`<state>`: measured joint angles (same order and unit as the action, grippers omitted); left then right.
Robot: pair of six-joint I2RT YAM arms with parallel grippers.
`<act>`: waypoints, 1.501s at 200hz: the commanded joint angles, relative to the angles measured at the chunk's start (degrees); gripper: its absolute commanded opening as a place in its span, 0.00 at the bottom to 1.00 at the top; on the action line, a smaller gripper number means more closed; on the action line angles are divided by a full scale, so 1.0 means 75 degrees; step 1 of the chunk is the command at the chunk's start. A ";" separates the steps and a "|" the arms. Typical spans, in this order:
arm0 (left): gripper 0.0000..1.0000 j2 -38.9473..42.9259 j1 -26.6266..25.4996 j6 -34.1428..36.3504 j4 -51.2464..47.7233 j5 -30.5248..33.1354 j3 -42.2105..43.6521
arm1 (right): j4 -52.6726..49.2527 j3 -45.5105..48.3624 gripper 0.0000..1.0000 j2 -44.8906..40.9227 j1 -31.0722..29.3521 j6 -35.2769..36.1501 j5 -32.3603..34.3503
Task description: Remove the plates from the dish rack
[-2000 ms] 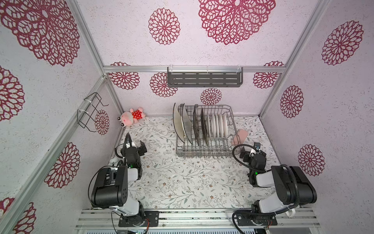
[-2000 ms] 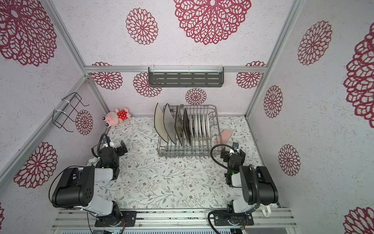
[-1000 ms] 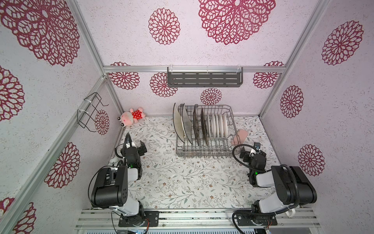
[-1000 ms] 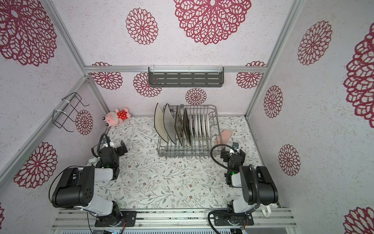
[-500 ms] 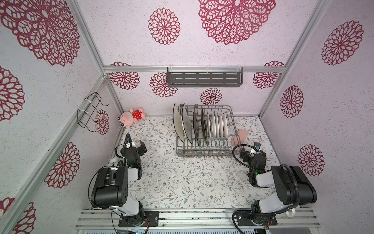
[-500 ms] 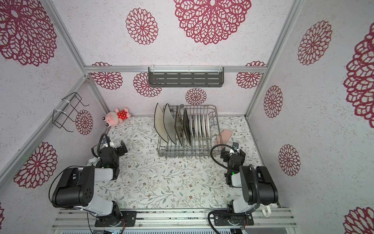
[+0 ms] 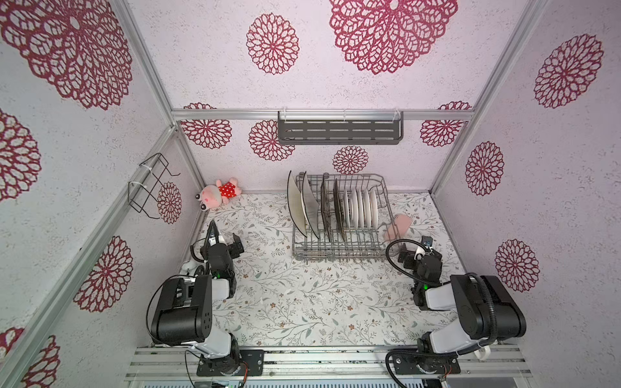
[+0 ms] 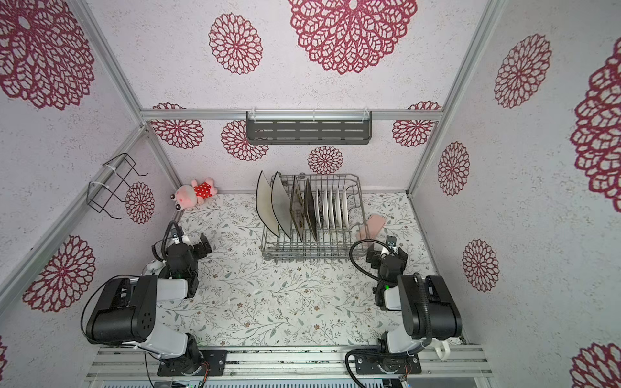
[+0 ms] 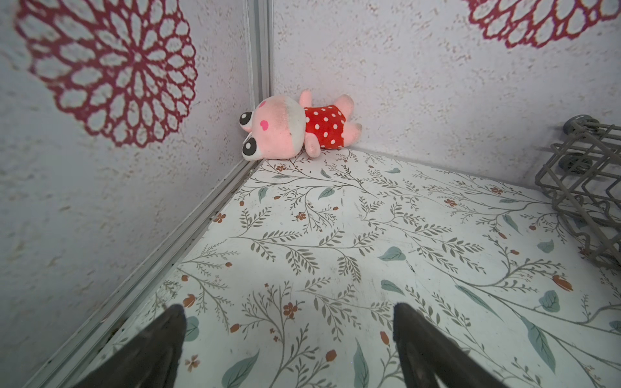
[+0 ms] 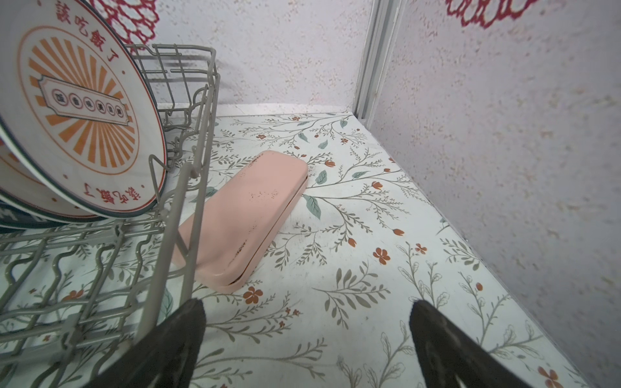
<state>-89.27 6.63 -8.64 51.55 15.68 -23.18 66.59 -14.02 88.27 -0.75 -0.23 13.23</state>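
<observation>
The dish rack (image 7: 336,257) is sitting on the counter (image 7: 302,302), loaded. Standing on edge in it: two large white plates (image 7: 296,205) leaning at its left end, two dark brown plates (image 7: 324,210) next in, then a row of small round plates (image 7: 361,208) running toward its right end. The outermost round one is showing an orange sunburst print in the right wrist view. The left pincer (image 9: 288,308) is sitting released, jaws spread wide with nothing between them, well off the rack's left side, facing bare counter. The right pincer (image 10: 307,302) is also released and empty, sitting just off the rack's front right corner. A pink case (image 10: 248,215) is lying flat just beside the rack's right side. A plush toy (image 9: 292,129) is lying well left of the rack's back corner.
</observation>
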 commanded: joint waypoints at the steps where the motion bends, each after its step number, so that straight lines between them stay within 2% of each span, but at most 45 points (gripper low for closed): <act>1: 0.97 -0.0017 -0.0006 0.0051 0.0080 -0.0099 -0.0070 | 0.0122 -0.0149 0.99 -0.0040 -0.0062 -0.0136 -0.0307; 33: 0.97 -0.0004 -0.0006 0.0051 0.0115 -0.0100 -0.0052 | 0.0122 -0.0135 0.98 -0.0081 -0.0061 -0.0160 -0.0197; 56: 0.97 0.0030 -0.0017 0.0051 0.0128 0.0003 -0.0033 | -0.0922 -0.0519 0.94 -0.0525 -0.0063 -0.0284 0.0097; 87: 0.97 0.0844 -0.0214 0.0190 -0.1080 0.0270 -0.0331 | -0.1440 -0.0536 0.94 -0.1129 -0.0064 -0.0234 0.0082; 103: 0.97 0.1256 -0.0560 0.0484 -0.1510 0.0654 -0.0455 | -0.2032 -0.0615 0.94 -0.1807 -0.0064 -0.0263 -0.0031; 121: 0.97 0.1662 -0.1047 0.0751 -0.2200 0.0978 -0.0718 | -0.3124 -0.1084 0.93 -0.2522 -0.0062 -0.0153 -0.0620; 150: 0.98 0.2166 -0.1786 0.0384 -0.3700 0.0548 -0.1471 | -0.4520 -0.1884 0.93 -0.3336 -0.0119 0.0054 -0.1586; 180: 0.97 0.2454 -0.2615 0.0258 -0.4386 0.0321 -0.2118 | -0.4873 -0.2220 0.92 -0.3999 -0.0291 -0.0122 -0.1870; 230: 0.97 0.2308 -0.3232 -0.0144 -0.5413 -0.0502 -0.3424 | -0.4930 -0.2679 0.88 -0.3990 -0.1504 -0.0122 -0.2466; 259: 0.98 0.1863 -0.3298 -0.0357 -0.5694 -0.1073 -0.3904 | -0.4932 -0.2960 0.85 -0.3687 -0.2264 -0.0026 -0.2890; 300: 0.98 0.1256 -0.3369 -0.0655 -0.6199 -0.1501 -0.4641 | -0.5023 -0.3174 0.83 -0.3403 -0.3201 0.0243 -0.2952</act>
<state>-77.58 -17.98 -11.73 9.41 8.23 -54.46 28.29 -35.62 62.26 -21.56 -0.43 -7.49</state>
